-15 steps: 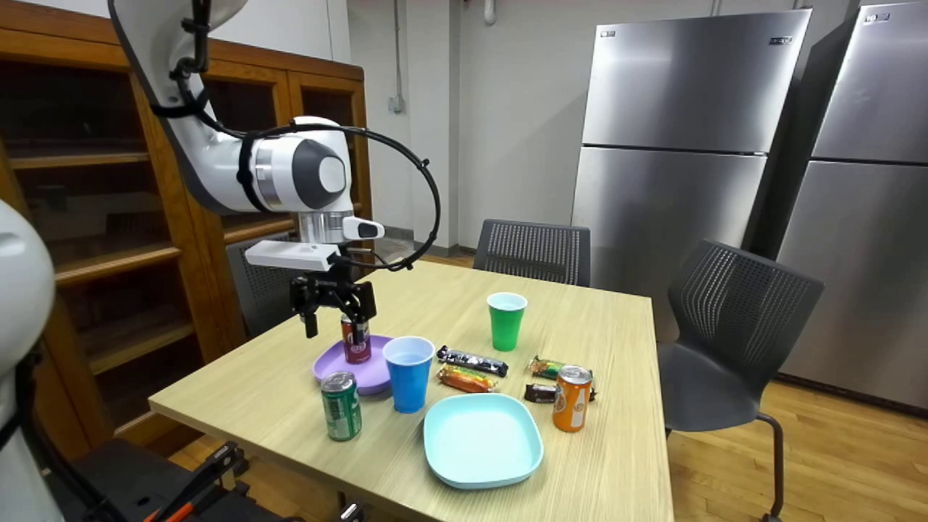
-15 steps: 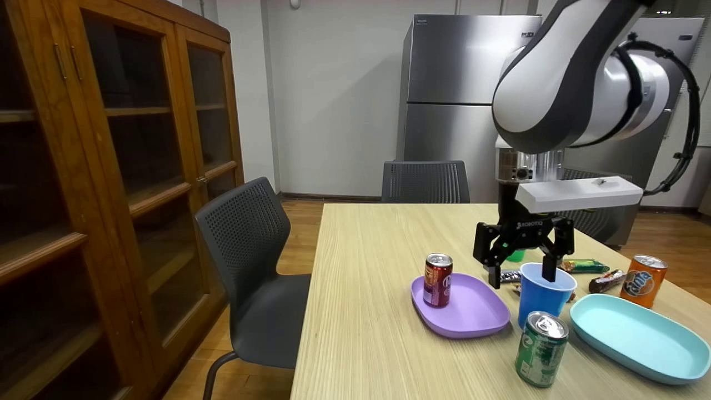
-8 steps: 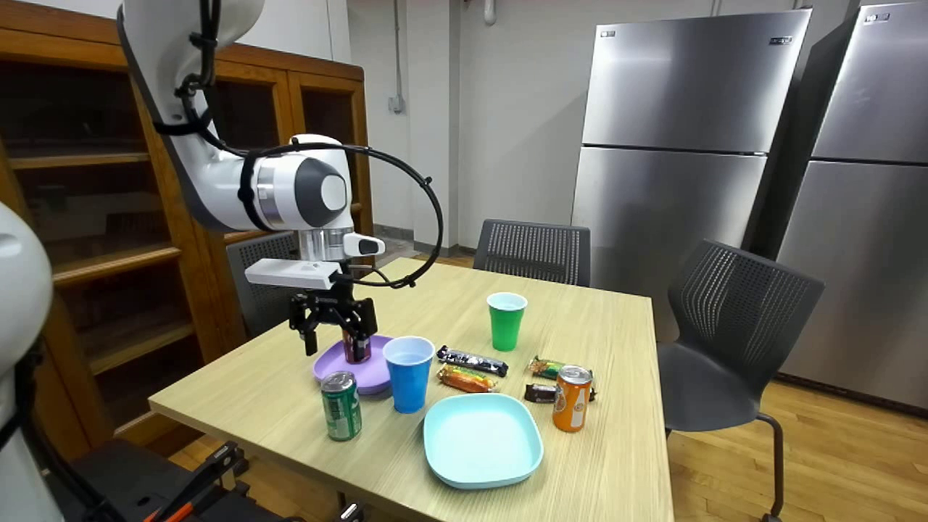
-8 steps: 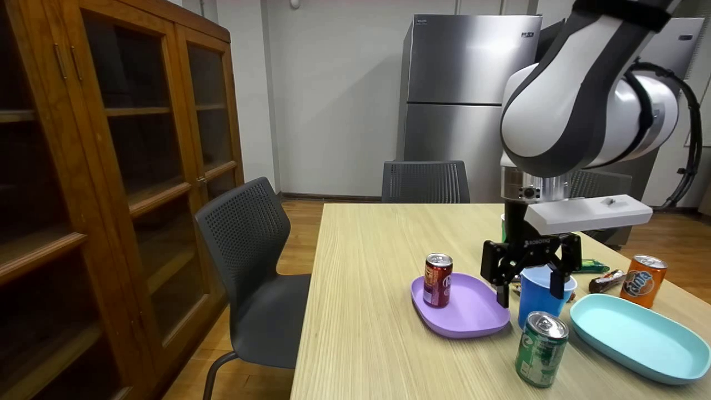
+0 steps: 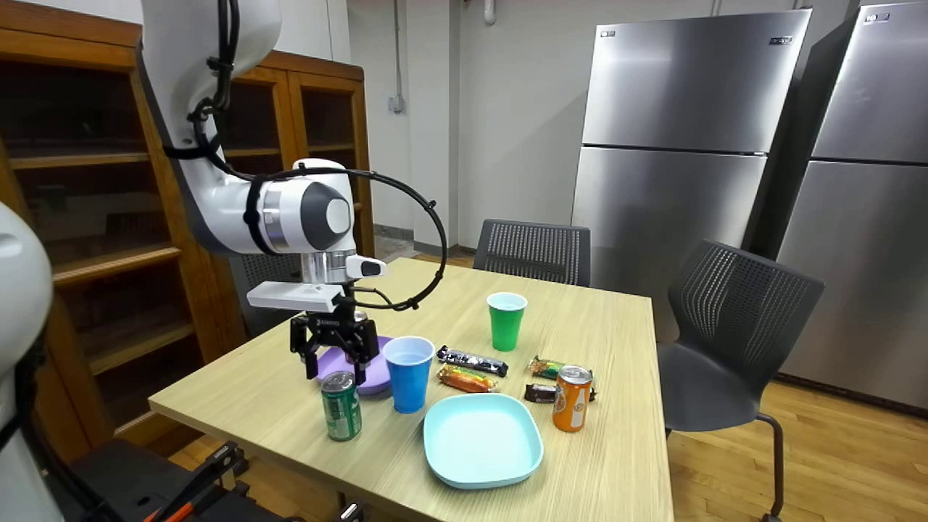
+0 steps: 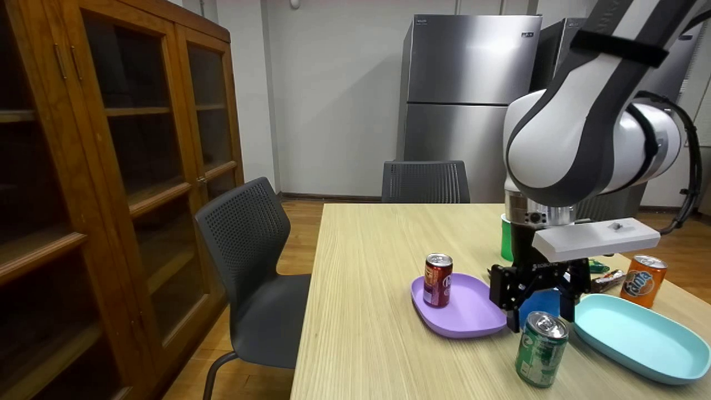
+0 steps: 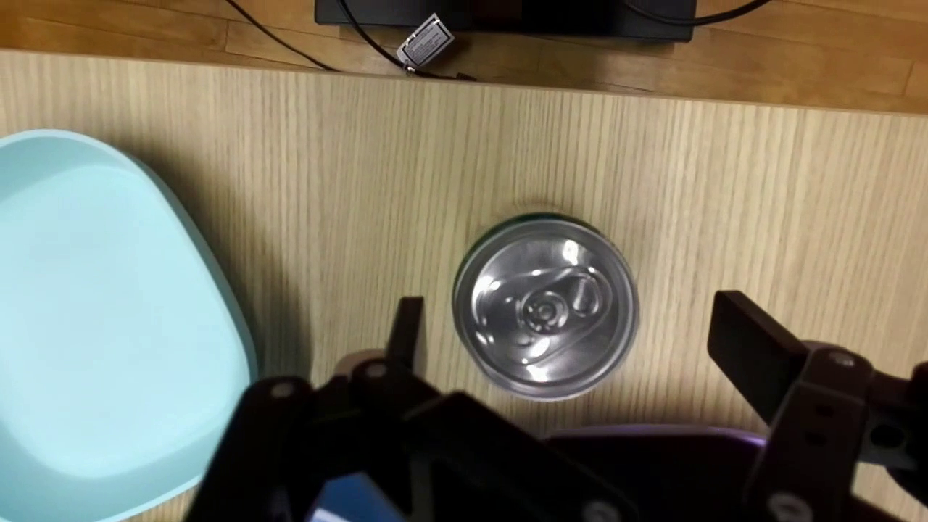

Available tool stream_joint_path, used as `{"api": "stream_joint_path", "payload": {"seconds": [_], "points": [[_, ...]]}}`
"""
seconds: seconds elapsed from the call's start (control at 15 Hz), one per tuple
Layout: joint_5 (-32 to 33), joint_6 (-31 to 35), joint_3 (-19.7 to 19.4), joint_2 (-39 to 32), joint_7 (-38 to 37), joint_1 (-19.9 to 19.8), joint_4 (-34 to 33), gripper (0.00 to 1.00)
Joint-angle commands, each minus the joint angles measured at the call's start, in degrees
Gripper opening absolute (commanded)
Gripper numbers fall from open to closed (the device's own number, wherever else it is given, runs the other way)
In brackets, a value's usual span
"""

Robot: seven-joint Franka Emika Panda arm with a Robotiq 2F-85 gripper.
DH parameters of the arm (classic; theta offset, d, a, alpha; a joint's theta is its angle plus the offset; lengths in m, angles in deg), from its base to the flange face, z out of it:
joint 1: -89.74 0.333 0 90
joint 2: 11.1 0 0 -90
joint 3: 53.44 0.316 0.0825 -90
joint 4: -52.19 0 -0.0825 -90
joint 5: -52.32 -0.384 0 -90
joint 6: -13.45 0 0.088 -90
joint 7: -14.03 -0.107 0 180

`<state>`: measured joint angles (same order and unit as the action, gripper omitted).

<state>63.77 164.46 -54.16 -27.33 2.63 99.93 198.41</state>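
Open and empty, my gripper (image 5: 336,372) hangs low over the table, just above and behind a green soda can (image 5: 341,413). In the wrist view the can's silver lid (image 7: 545,308) shows between the two spread fingers (image 7: 754,348), with a gap on each side. The can stands upright on the wood. A purple plate (image 6: 472,316) lies beside it, bearing a red Dr Pepper can (image 6: 438,280); the arm mostly hides that red can in an exterior view. A blue cup (image 5: 409,373) stands close to the gripper and is partly covered by it in an exterior view.
A light teal plate (image 5: 482,442) sits near the table's edge. Beyond it are an orange Fanta can (image 5: 572,399), several wrapped bars such as an orange one (image 5: 466,378), and a green cup (image 5: 506,322). Grey chairs (image 6: 244,278) and a wooden cabinet (image 6: 128,166) surround the table.
My gripper has come down steadily toward the green can, its fingers staying open. Cans, cups and plates have kept their places.
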Motion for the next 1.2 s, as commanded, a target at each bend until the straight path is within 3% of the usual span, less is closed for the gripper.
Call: {"api": "stream_joint_path", "payload": {"seconds": [0.0,0.4,0.47,0.8,1.13], "points": [[2.1,1.1,-0.9,-1.3,-2.7,0.6,0.2,1.00],[0.6,1.4,-0.8,-3.5,-3.2,0.8,-0.4,1.00],[0.6,1.5,-0.9,-3.5,-3.6,0.9,-0.4,0.79],[1.1,1.8,-1.6,-3.0,-4.0,1.0,-0.5,0.42],[0.4,1.4,-1.2,-0.5,-3.0,0.7,0.3,0.39]]}}
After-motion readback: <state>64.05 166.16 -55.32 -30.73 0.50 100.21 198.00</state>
